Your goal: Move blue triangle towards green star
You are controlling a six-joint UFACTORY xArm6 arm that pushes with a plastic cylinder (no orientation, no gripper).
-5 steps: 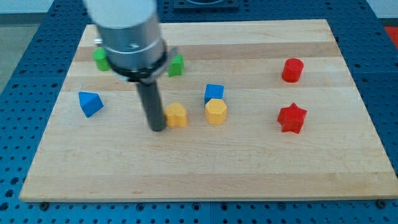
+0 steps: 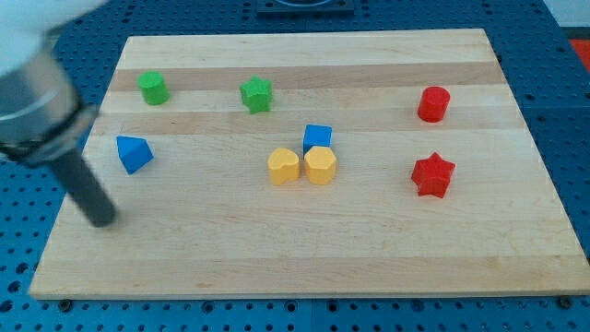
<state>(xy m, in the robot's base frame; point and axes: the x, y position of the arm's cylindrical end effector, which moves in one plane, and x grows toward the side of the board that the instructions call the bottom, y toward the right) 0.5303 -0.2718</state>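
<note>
The blue triangle [image 2: 135,153] lies near the board's left edge. The green star [image 2: 257,94] lies up and to its right, near the view's top. My tip [image 2: 101,219] moves low over the board below and a little left of the blue triangle, apart from it. The arm's body is blurred at the view's left edge.
A green cylinder [image 2: 153,88] sits above the blue triangle. A yellow heart-shaped block [image 2: 284,167], a yellow hexagon [image 2: 321,166] and a blue cube [image 2: 317,138] cluster in the middle. A red cylinder [image 2: 432,104] and a red star [image 2: 432,175] lie at the right.
My tip has swept from beside the yellow block in the middle to the board's left, below the blue triangle. The yellow heart-shaped block has moved right, closer to the yellow hexagon.
</note>
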